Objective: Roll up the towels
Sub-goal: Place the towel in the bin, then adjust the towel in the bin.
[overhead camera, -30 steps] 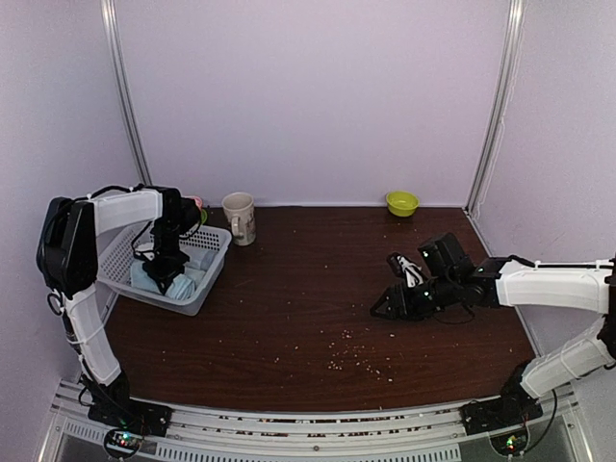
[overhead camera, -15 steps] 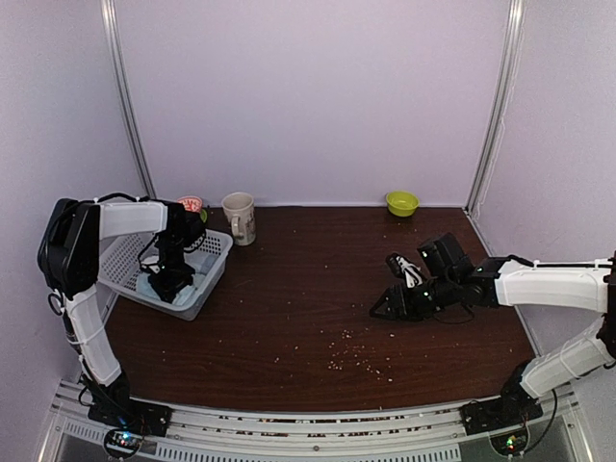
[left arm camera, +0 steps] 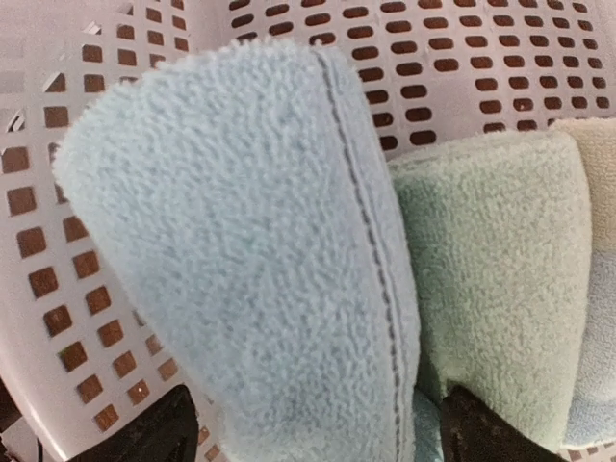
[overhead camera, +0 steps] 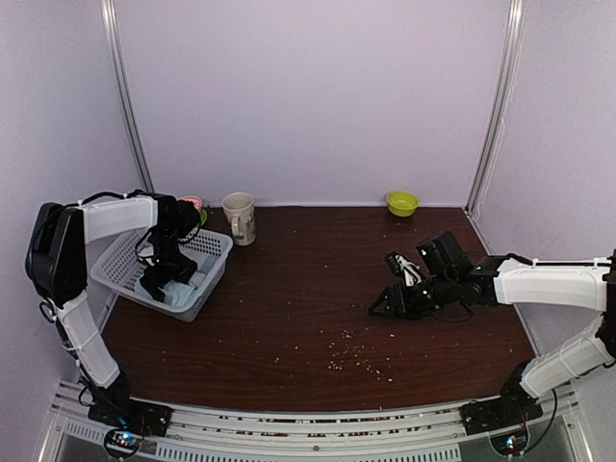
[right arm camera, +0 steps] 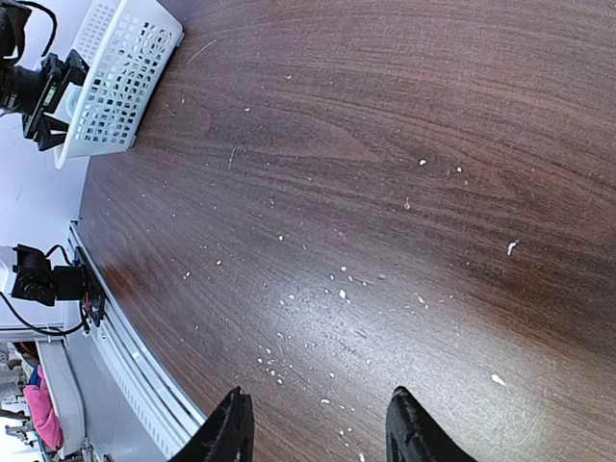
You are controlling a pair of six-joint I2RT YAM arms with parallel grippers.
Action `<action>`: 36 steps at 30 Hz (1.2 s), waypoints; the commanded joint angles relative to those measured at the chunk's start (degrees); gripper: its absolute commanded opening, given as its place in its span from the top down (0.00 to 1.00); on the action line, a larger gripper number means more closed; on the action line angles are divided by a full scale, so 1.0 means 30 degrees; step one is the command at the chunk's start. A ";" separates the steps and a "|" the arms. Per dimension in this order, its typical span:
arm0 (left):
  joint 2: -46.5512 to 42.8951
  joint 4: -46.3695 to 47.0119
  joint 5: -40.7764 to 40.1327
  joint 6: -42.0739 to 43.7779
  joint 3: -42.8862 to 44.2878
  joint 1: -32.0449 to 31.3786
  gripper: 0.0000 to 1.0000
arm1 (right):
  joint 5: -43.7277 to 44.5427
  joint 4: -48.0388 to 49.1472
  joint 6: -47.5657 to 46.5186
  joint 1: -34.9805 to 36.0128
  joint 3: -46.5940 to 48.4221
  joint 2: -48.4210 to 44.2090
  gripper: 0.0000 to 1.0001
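While I look from above, the left tool (overhead camera: 162,281) hangs down inside the white mesh basket (overhead camera: 117,258) at the far left of the desk (overhead camera: 308,289). It is right over the towels (overhead camera: 189,289), which are packed in the basket's near end. The right tool (overhead camera: 385,306) hovers low over the bare wood on the other side, well apart from the basket, and a mug (overhead camera: 239,218) stands just behind the basket. From the left wrist, the jaws stand wide apart, one finger on each side of a rolled light blue towel (left arm camera: 250,250), and I see no pressing on the cloth. This roll leans on the mesh and touches a mint green towel (left arm camera: 491,260) beside it; whether it stands on its end or lies, I cannot tell. Here is my worry: nothing holds the roll closed, so when the tool goes up, the outer flap with the seam may spring loose. A fingertip may also catch the terry loops or a hole of the mesh and drag the roll, or the light basket, up with it. From the right wrist, the fingers are apart with nothing between them, above wood sprinkled with pale crumbs (right arm camera: 342,289). If one more towel should be rolled there, I think the crumbs would stick into its pile.
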 commanded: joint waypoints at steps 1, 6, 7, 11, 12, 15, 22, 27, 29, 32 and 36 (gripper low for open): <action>-0.1150 -0.0821 -0.0140 0.0596 0.0093 -0.0115 0.05 | -0.0001 -0.0088 -0.0186 -0.0112 0.0601 0.0183 0.53; -0.2469 -0.1157 -0.0251 0.1046 0.0283 -0.0257 0.02 | 0.0019 -0.0164 -0.0208 -0.0112 0.0587 0.0150 0.53; -0.2776 -0.1202 -0.0296 0.1144 0.0394 -0.0314 0.02 | 0.0020 -0.0128 -0.0215 -0.0112 0.0577 0.0139 0.53; -0.3643 -0.1999 -0.1015 0.1820 0.1417 -0.0479 0.03 | 0.0013 -0.0095 -0.0187 -0.0111 0.0559 0.0247 0.53; -0.3842 -0.2234 -0.1333 0.1958 0.1645 -0.0481 0.03 | 0.0015 -0.0101 -0.0183 -0.0112 0.0570 0.0232 0.53; -0.4270 -0.2384 -0.2537 0.2463 0.1808 -0.0371 0.13 | 0.0103 -0.0134 -0.0185 -0.0112 0.0529 0.0240 0.53; -0.3975 -0.0937 -0.2923 0.4699 0.0880 0.0481 0.58 | 0.0223 -0.0247 -0.0200 -0.0112 0.0458 0.0191 0.53; -0.2574 0.0446 -0.1930 0.6328 0.0634 0.0542 0.87 | 0.0276 -0.0241 -0.0051 -0.0119 0.0415 0.0168 0.53; -0.1951 0.0953 -0.1298 0.6666 0.0277 0.0519 0.95 | 0.0327 -0.0319 -0.0064 -0.0119 0.0459 0.0167 0.53; -0.1694 0.1943 -0.0605 0.6655 -0.0713 0.0310 1.00 | 0.0454 -0.0523 -0.0080 -0.0112 0.0577 0.0180 0.53; -0.1361 0.2727 -0.0361 0.6406 -0.1674 -0.0303 1.00 | 0.0573 -0.0687 -0.0046 -0.0112 0.0748 0.0167 0.53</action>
